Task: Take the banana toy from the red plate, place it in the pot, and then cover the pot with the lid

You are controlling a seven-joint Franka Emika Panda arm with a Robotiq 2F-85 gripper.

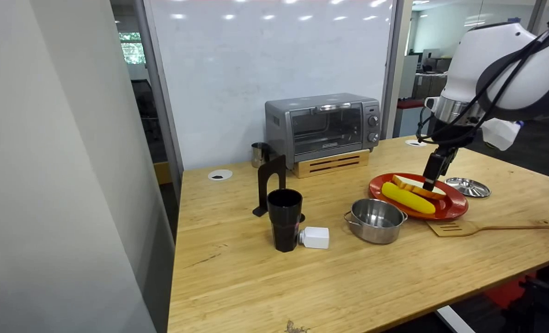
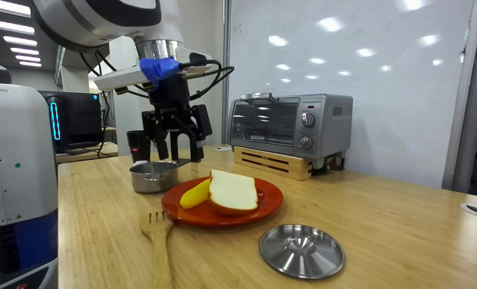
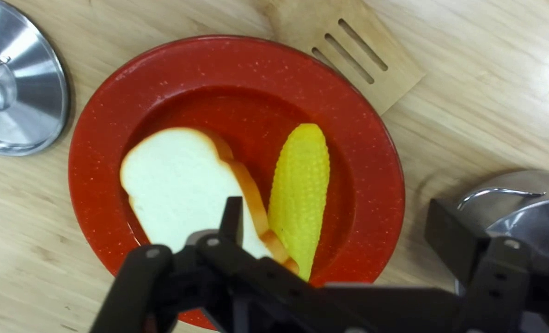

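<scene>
- Yellow, elongated, plastic-looking toy [image 3: 301,194] is lying on the round, glossy red plate [image 3: 228,62]; it is being read as the task's banana, though its kernelled skin is suggesting corn.
- Black, two-fingered mechanical hand [image 2: 180,156] is hovering above the plate side, its fingers spread wide and grasping nothing; one fingertip is showing against the thick, white, brown-crusted bread slice [image 3: 177,185], contact not being verifiable.
- Step in hand, by judgement: the first pick is being approached; transfer and covering are remaining.
- Next move, by judgement: the task is calling for centring on the toy, setting the fingers across its narrow width, lowering and closing without catching the bread slice, which is appearing to touch it near one end.
- Shiny, low, round steel pot [image 1: 377,229] is standing uncovered just beside the plate, its thin wire handles projecting.
- Silvery, round metal lid [image 2: 302,253] is resting on the pale, wood-grained desk [image 1: 237,286], across the plate from the pot; its slim central grip is probably going to need a careful pinch.
- Pale wooden slotted spatula [image 3: 355,51] is lying flat, its blade meeting or passing under the speckled plate rim; the views are not settling which.
</scene>
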